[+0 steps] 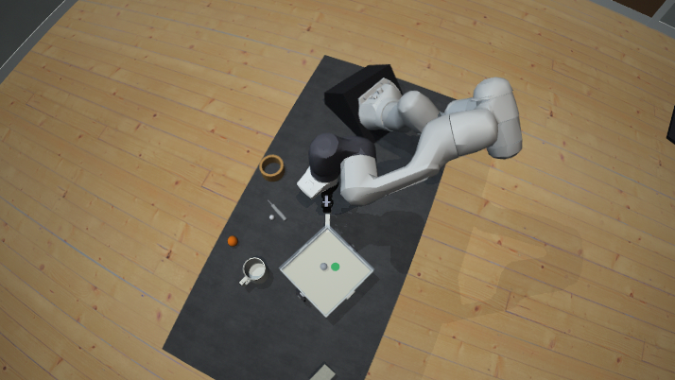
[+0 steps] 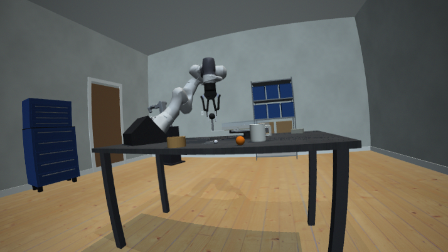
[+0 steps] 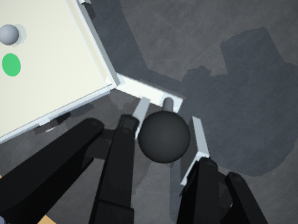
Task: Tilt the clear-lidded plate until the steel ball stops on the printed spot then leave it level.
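The square clear-lidded plate (image 1: pixel 325 270) stands on the dark mat, with a cream floor and a pale frame. The steel ball (image 1: pixel 323 267) lies just left of the green printed spot (image 1: pixel 335 267), close but apart; both also show in the wrist view, the ball (image 3: pixel 8 34) above the spot (image 3: pixel 11 64). A white lever runs from the plate's far corner up to a black knob (image 3: pixel 164 136). My gripper (image 3: pixel 165 121) is open around that knob, also seen in the exterior view (image 2: pixel 212 115). The plate (image 2: pixel 238 126) looks about level there.
On the mat left of the plate are a white mug (image 1: pixel 253 270), an orange ball (image 1: pixel 232 241), a small white ball (image 1: pixel 271 217) beside a thin grey tool (image 1: pixel 277 210), and a tape ring (image 1: pixel 271 166). A grey block (image 1: pixel 322 372) lies at the mat's near end.
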`<state>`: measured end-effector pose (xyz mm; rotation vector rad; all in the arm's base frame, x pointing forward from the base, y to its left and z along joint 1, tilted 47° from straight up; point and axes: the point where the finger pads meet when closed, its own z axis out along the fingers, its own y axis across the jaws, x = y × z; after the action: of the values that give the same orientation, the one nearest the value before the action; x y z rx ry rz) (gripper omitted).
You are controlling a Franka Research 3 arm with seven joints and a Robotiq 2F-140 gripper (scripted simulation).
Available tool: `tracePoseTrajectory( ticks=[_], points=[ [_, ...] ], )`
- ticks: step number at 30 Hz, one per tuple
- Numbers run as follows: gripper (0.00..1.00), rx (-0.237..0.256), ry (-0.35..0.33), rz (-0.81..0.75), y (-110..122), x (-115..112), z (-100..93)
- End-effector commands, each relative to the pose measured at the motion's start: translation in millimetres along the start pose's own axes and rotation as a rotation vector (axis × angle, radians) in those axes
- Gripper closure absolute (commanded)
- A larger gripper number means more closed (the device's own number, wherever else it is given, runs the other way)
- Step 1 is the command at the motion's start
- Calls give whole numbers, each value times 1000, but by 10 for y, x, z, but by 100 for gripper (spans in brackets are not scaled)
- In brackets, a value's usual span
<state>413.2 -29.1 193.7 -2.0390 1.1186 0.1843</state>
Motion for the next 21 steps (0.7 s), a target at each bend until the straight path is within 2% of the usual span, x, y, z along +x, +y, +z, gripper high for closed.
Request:
tracePoseTrajectory(
  ticks=[1, 21],
  points=[
    [100, -3, -10, -2, -3, -44, 16],
    [100, -3, -10, -2, -8, 26, 3]
  ],
)
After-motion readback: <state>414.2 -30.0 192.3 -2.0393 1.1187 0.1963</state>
